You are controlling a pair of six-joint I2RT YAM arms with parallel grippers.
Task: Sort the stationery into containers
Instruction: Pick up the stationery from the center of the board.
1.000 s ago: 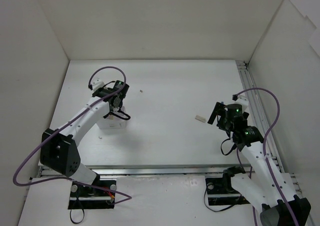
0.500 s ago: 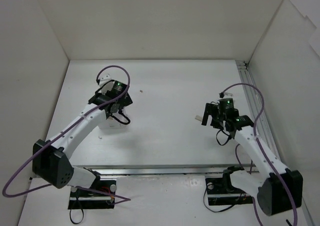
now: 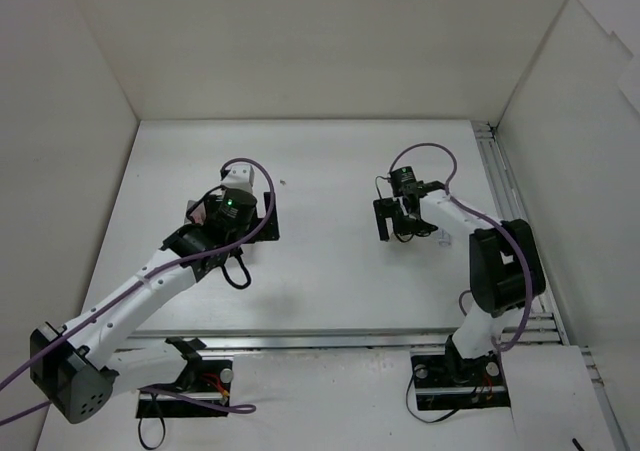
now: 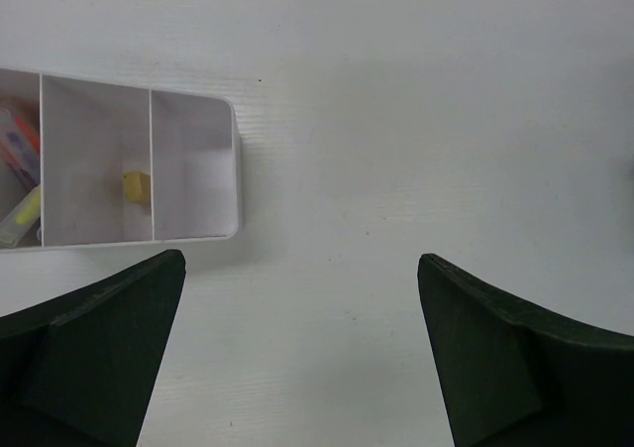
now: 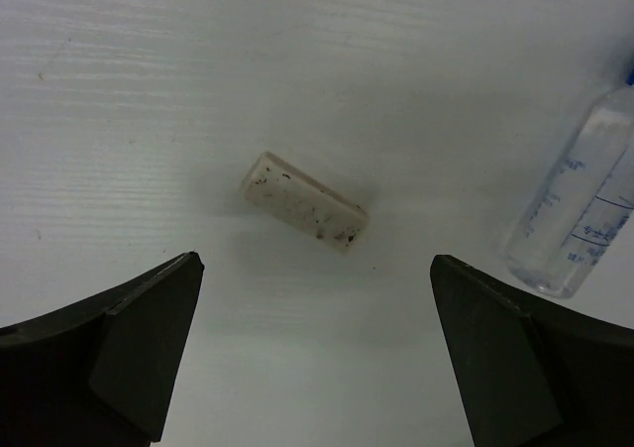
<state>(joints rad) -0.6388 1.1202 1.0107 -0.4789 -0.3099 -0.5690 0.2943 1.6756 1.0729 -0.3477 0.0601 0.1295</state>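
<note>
MOVED: swung right gripper [image 5: 312, 265] in above small off-white block eraser [image 5: 305, 200] lying flat on surface [image 5: 149, 90], jaws spread, empty | pulled left gripper [image 4: 300, 257], likewise spread, away from divided white box [image 4: 193, 184] well left of eraser | HANDLING: probably light, firm, grippy; pinch across narrow width, mid-length.

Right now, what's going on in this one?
The left gripper, open and empty, hangs beside the white divided box, where a tan eraser sits in one compartment and pens lie in the next. The right gripper, also open, hovers over an off-white eraser lying on the table, not yet gripped.
</note>
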